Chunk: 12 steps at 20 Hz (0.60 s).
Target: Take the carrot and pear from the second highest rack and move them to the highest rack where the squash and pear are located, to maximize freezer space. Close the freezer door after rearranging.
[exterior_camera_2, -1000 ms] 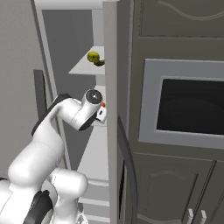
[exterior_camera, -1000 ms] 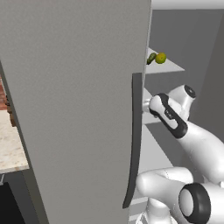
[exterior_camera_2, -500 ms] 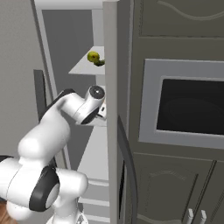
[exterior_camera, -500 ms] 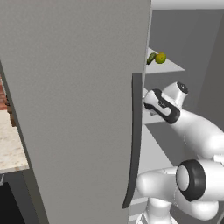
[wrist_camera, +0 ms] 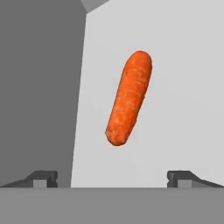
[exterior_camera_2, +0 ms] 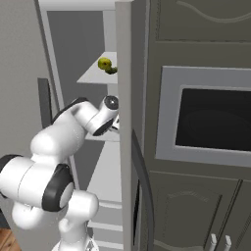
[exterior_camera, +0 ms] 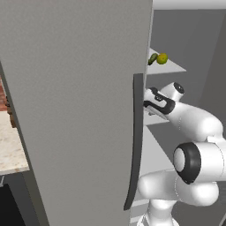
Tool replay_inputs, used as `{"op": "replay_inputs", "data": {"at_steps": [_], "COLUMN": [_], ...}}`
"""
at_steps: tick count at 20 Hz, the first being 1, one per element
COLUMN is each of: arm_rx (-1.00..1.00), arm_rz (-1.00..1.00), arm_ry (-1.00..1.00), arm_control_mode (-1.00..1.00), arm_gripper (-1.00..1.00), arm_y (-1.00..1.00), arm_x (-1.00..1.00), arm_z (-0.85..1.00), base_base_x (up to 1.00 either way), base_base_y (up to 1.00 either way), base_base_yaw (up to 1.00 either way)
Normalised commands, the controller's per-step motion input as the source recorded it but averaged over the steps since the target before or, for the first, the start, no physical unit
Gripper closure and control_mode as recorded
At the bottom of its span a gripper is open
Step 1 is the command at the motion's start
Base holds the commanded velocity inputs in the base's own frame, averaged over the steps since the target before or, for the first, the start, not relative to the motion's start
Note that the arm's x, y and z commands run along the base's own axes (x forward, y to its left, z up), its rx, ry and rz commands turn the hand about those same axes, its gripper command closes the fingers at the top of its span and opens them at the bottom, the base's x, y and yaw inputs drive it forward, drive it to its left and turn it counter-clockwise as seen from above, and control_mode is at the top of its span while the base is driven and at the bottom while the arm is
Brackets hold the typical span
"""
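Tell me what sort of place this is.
Most likely a home kitchen: a tall open freezer with produce on its top shelf, a built-in oven among cabinets, and a countertop.

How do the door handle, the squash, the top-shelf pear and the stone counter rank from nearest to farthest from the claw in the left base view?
1. Door handle, right beside the open claw.
2. Squash and pear, on the shelf above; too close to call.
3. Counter, far left beyond the door.
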Motion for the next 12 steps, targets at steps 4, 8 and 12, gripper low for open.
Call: {"op": "replay_inputs", "data": {"at_steps": [4, 8, 12], "arm_rx": [0.0, 0.0, 0.02], "arm_rz": [0.0, 0.0, 0.0], "arm_ry": [0.0, 0.0, 0.0], "arm_control_mode": [-1.0, -1.0, -1.0], "arm_gripper": [-1.0, -1.0, -1.0], "arm_y": [0.0, 0.0, 0.0], "arm_x": [0.3, 0.28, 0.26], "arm_z": [-0.13, -0.12, -0.09], "base_base_x": [0.0, 0.0, 0.0], "base_base_y": [0.0, 0.0, 0.0], "base_base_yaw": [0.0, 0.0, 0.0]}}
